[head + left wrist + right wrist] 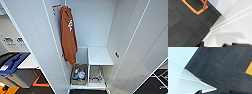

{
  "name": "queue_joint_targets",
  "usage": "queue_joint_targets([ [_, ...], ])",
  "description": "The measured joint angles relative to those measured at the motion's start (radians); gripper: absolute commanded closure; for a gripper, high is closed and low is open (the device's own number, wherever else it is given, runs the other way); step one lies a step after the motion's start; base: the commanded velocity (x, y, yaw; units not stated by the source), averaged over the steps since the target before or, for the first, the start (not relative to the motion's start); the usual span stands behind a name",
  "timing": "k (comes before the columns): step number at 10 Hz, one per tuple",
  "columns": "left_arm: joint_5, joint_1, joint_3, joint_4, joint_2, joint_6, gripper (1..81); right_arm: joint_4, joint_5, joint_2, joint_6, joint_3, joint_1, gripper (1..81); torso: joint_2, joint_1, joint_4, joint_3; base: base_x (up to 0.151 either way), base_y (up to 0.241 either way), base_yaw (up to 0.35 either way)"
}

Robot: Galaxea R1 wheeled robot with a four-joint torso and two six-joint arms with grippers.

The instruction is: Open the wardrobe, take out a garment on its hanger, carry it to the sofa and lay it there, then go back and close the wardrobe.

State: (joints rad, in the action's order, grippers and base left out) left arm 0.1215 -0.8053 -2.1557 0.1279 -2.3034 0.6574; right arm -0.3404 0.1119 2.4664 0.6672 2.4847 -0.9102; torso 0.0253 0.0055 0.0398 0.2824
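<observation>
Both doors of the wardrobe (95, 27) stand wide open in my head view. One rust-orange garment (68, 35) hangs inside at left, above a lower shelf (99, 56) and two bins (79, 74). Wrist views show dark carpet (184, 27) beside white panels; I cannot tell either gripper's state.

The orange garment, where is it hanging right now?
In the head view the orange garment hangs inside the open wardrobe, on its left side by the left door, above a basket of small items.
</observation>
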Motion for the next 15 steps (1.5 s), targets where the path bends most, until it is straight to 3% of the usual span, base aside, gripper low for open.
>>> queue_joint_targets([
  [3,-0.011,0.106,0.007,0.000,-0.064,0.064,1.0,0.000,0.004,-0.027,0.094,-0.053,0.051,1.0,-0.001,0.001,0.000,0.000,0.000,0.000,0.000],
  [7,-0.026,0.122,-0.059,0.006,-0.184,0.100,1.0,0.008,0.007,0.051,0.112,-0.147,0.064,1.0,-0.001,0.001,0.000,0.001,0.000,0.000,0.000],
  [10,-0.053,0.112,-0.140,-0.052,-0.369,0.098,1.0,0.103,0.028,0.234,0.112,-0.191,0.082,1.0,-0.002,0.002,0.000,0.001,0.000,0.000,0.000],
  [12,-0.079,0.064,-0.184,-0.089,-0.489,0.096,1.0,0.145,0.035,0.261,0.113,-0.190,0.062,1.0,-0.002,0.002,0.000,0.001,0.000,0.000,0.000],
  [15,-0.095,0.049,-0.234,-0.130,-0.450,0.096,1.0,0.151,0.036,0.203,0.146,-0.163,0.043,1.0,-0.002,0.002,0.000,0.002,0.000,0.000,0.000],
])
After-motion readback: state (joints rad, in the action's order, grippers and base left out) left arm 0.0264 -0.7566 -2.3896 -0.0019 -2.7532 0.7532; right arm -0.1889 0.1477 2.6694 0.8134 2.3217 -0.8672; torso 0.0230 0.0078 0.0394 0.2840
